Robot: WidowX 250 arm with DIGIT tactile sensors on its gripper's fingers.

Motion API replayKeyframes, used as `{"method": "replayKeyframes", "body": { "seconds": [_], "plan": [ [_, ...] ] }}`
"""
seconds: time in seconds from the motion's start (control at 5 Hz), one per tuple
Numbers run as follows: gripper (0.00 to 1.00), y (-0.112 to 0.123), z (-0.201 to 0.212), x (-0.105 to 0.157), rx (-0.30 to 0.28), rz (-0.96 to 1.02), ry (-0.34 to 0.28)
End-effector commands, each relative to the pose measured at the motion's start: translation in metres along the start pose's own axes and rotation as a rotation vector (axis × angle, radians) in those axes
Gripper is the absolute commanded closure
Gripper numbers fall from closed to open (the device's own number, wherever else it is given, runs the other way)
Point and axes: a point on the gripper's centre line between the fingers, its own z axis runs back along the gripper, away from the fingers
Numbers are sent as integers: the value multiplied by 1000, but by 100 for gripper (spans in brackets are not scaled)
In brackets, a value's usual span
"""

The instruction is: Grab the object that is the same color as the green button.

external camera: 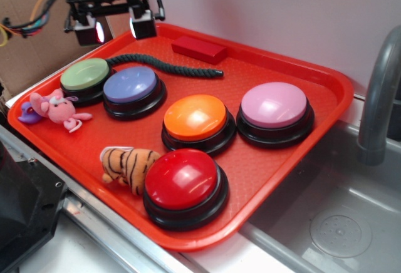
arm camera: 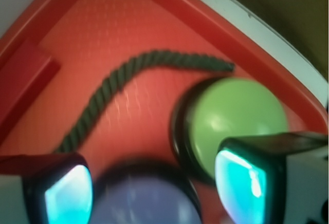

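Observation:
The dark green twisted rope [external camera: 164, 64] lies curved on the red tray [external camera: 301, 79], running from behind the pale green button [external camera: 84, 74] toward its black tip at mid-tray. In the wrist view the rope [arm camera: 110, 88] snakes across the tray above the green button [arm camera: 234, 118]. My gripper [external camera: 116, 30] hangs open above the tray's back left corner, over the rope's left end, holding nothing. In the wrist view my gripper [arm camera: 154, 188] shows both fingers spread wide, with the lavender-blue button between them below.
A red block [external camera: 199, 49] lies behind the rope. Lavender-blue [external camera: 130, 85], orange [external camera: 195, 116], pink [external camera: 274, 105] and red [external camera: 182, 179] buttons fill the tray. A pink plush [external camera: 59, 110] and a tiger plush [external camera: 128, 163] sit at the left. A sink and grey faucet [external camera: 379, 91] stand right.

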Motion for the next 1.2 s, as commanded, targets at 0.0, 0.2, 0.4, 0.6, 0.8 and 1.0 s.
{"method": "replayKeyframes", "body": {
  "seconds": [0.0,0.2,0.4,0.6,0.8,1.0],
  "plan": [
    [0,-17,-4,19,-78,-24,-63],
    [0,-28,-11,18,-86,-34,-47],
    [0,-35,-19,18,-85,-35,-45],
    [0,-43,-24,17,-110,-57,-51],
    [0,-46,-29,14,-116,-67,-51],
    [0,-44,-35,11,-146,-81,-77]
  ]
}}
